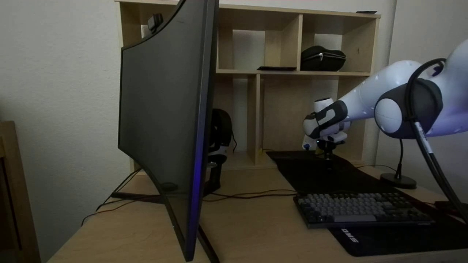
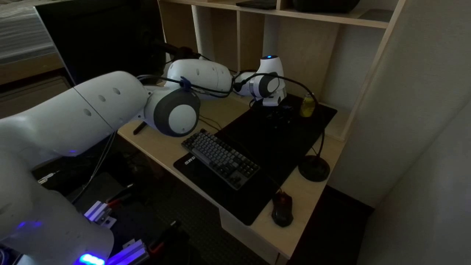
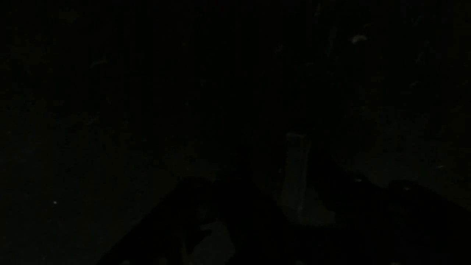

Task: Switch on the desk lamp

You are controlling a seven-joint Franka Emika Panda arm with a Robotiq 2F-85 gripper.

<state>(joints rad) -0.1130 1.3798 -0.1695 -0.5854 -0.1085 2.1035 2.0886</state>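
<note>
In an exterior view my gripper [image 1: 328, 166] points down at the black mat [image 1: 303, 171], and the desk lamp [image 1: 399, 169] stands apart from it, to its right and nearer the camera. Its stem [image 1: 400, 155] thickens just above the round base [image 1: 398, 181]; I'd pinch that low part, likely the stiffest.

In an exterior view the stem rises just beside the mat and arches across, above the gripper as I see it, to a small head [image 2: 239, 87]; whether that touches the robot's wrist [image 2: 272, 86], I can't tell. I expect the stem light and bendy, springing if tugged high up, and the base weighted but liable to skid. I can make out no switch.

My wrist view is nearly black. One finger [image 3: 295, 173] shows faintly, too little to tell whether the gripper is parted, clenched or grasping anything.
</note>
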